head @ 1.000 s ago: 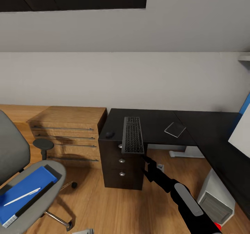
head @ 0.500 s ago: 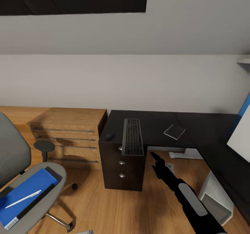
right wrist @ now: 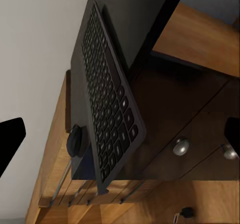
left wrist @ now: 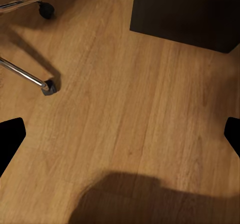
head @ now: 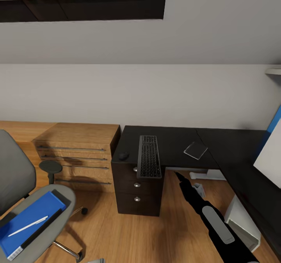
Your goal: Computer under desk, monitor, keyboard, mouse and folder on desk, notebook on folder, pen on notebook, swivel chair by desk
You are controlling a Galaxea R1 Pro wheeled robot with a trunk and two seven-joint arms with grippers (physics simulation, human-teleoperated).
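Note:
The black keyboard (head: 149,161) lies on the black desk (head: 175,138), its near end hanging over the drawer unit (head: 136,194). The mouse (head: 123,155) sits just left of it, the grey notebook (head: 196,150) to its right. My right gripper (head: 180,176) hovers open, off the desk's front edge, right of the keyboard's near end; its wrist view shows the keyboard (right wrist: 107,119) and mouse (right wrist: 75,140). The swivel chair (head: 15,177) at left carries the blue folder (head: 27,220) with the white pen (head: 28,226) on it. My left gripper (left wrist: 120,139) is open over bare floor.
A wooden dresser (head: 78,153) stands against the desk's left side. The monitor's white back (head: 271,159) rises at the right edge, with the white computer (head: 242,218) on the floor under that wing. Chrome chair legs (left wrist: 22,74) and the drawer unit (left wrist: 185,9) border the floor under my left gripper.
My right gripper has drawn back from the keyboard's near end, to the right. The keyboard stays on the desk. The head view has tilted slightly.

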